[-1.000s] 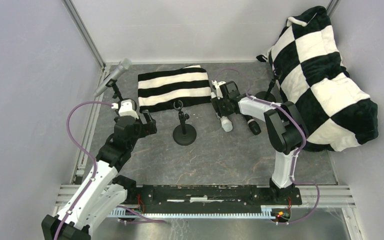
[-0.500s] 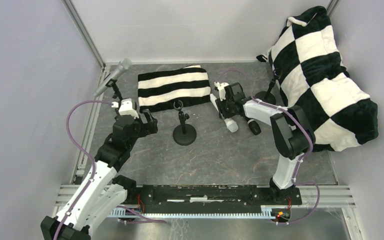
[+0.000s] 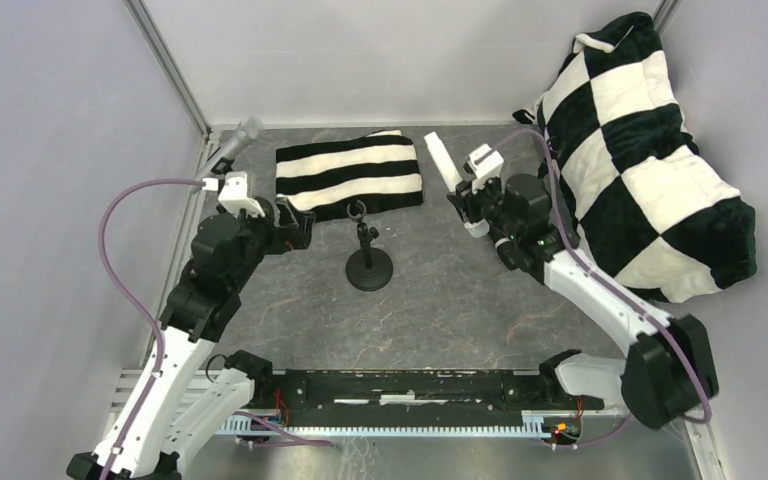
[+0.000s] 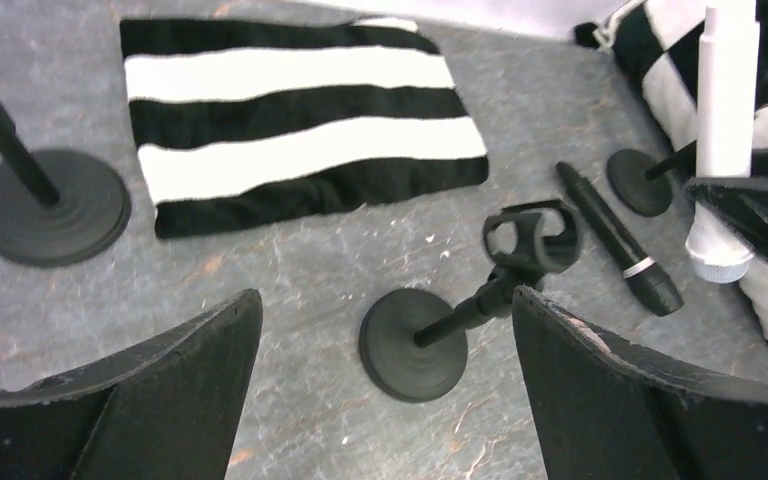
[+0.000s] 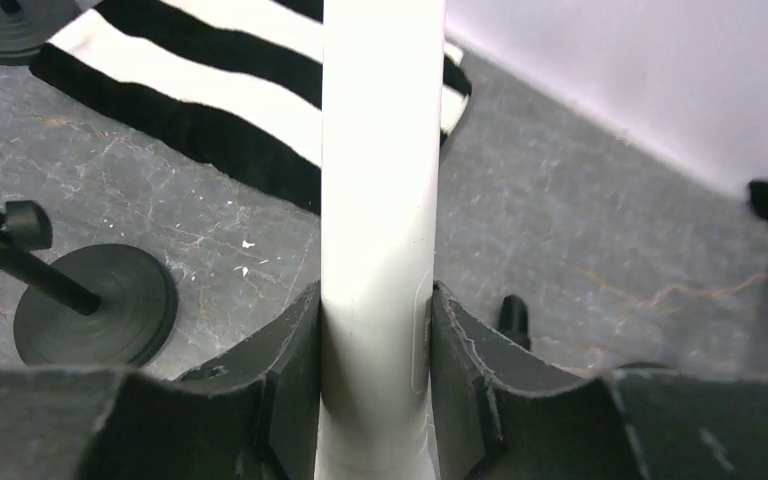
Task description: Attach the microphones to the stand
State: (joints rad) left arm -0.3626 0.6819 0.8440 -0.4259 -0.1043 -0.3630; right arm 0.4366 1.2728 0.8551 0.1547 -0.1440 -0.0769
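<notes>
The silver-grey microphone (image 3: 235, 143) sits in the far-left stand, whose base (image 4: 45, 205) shows in the left wrist view. My right gripper (image 3: 472, 200) is shut on the white microphone (image 3: 450, 175) and holds it tilted above the table, head down; its body fills the right wrist view (image 5: 380, 120) between the fingers. The black microphone with a pale ring (image 4: 615, 240) lies on the table. The middle stand (image 3: 367, 262) has an empty clip (image 4: 532, 235). A third stand's base (image 4: 640, 180) is at the right. My left gripper (image 3: 295, 228) is open and empty, left of the middle stand.
A black-and-white striped cloth (image 3: 350, 175) lies flat at the back. A big checkered plush cushion (image 3: 650, 150) fills the back right. Grey walls and a metal corner post (image 3: 170, 70) close in the left and back. A rail (image 3: 410, 385) runs along the near edge.
My right gripper has lifted the white microphone off the table, and that arm has swung out to the right. My left arm has risen and pulled back a little, still open.
</notes>
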